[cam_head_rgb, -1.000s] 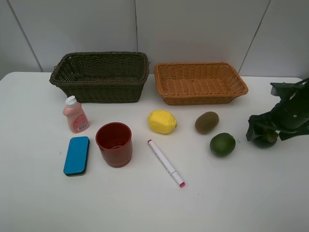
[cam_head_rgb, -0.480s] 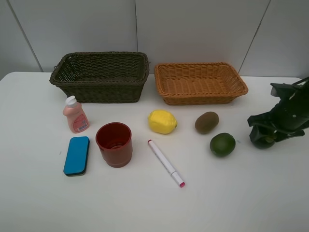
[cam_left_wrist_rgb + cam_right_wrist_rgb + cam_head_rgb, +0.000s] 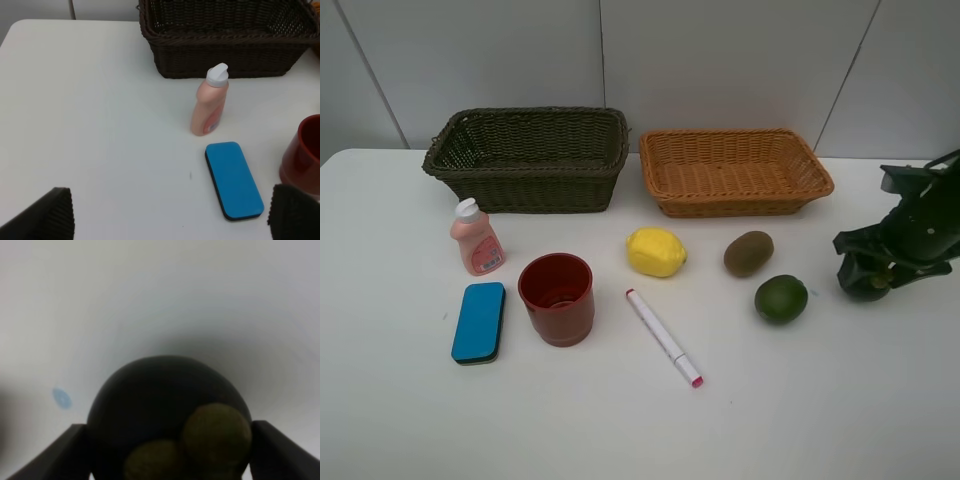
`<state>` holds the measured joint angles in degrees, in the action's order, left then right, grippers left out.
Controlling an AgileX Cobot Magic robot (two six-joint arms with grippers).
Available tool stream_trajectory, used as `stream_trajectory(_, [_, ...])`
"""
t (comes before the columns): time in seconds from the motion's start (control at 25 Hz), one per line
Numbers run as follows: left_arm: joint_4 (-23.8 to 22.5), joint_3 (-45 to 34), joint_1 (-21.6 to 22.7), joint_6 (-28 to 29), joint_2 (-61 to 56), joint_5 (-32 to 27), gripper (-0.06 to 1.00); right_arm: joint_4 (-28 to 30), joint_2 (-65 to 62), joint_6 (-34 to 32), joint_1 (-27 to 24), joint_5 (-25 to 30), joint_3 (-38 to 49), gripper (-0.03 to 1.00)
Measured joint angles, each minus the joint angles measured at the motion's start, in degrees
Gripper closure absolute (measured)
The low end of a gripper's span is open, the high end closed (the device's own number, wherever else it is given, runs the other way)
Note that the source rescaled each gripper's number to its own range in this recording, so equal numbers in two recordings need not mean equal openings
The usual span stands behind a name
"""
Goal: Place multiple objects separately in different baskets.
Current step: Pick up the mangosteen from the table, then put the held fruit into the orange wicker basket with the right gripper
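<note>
Now my right gripper [image 3: 867, 274] has narrowed its jaws, which stood wider a second ago, and they press on both sides of the dark green mangosteen [image 3: 165, 410]. So I judge that the grasp is made. The fruit is at the right edge of the table [image 3: 820, 410], to the right of the green lime [image 3: 781, 298] and the brown kiwi [image 3: 748, 253]. Whether it has already left the surface I cannot tell. Nothing else has moved.

As far as I see, both baskets hold nothing yet. The light orange-tan basket [image 3: 740, 205] stands at the far side, and the dark olive-brown basket [image 3: 525, 185] is to its left. My left gripper [image 3: 170, 215] hangs with jaws wide and empty at the near left, close to the blue eraser [image 3: 234, 180] and the pink bottle [image 3: 210, 102]. The next step, I think, is to lift the fruit and carry it to the orange-tan basket, which is the closer one.
</note>
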<state>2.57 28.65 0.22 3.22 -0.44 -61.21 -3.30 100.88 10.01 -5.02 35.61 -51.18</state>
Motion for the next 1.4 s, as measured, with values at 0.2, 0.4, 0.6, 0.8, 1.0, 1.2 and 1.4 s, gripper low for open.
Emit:
stream_trajectory(0.2, [0.0,0.0,0.0,0.0,0.0,0.0,-0.06,-0.3,-1.16,0.0,0.0,7.54,-7.61,0.34])
stream_trajectory(0.4, [0.0,0.0,0.0,0.0,0.0,0.0,-0.06,-0.57,-2.82,0.0,1.43,14.61,-17.48,0.34])
stream_trajectory(0.6, [0.0,0.0,0.0,0.0,0.0,0.0,-0.06,-0.57,-2.87,0.0,4.81,16.65,-26.65,0.34])
stream_trajectory(0.8, [0.0,0.0,0.0,0.0,0.0,0.0,-0.06,-0.67,-1.51,0.0,7.16,14.85,-32.65,0.34])
stream_trajectory(1.0, [0.0,0.0,0.0,0.0,0.0,0.0,-0.06,-0.62,4.41,0.0,8.45,13.1,-38.53,0.34])
stream_trajectory(1.2, [0.0,0.0,0.0,0.0,0.0,0.0,-0.06,-0.56,11.27,0.0,8.46,11.31,-41.4,0.34])
stream_trajectory(1.4, [0.0,0.0,0.0,0.0,0.0,0.0,-0.06,-0.56,17.33,0.0,8.46,8.31,-41.73,0.34])
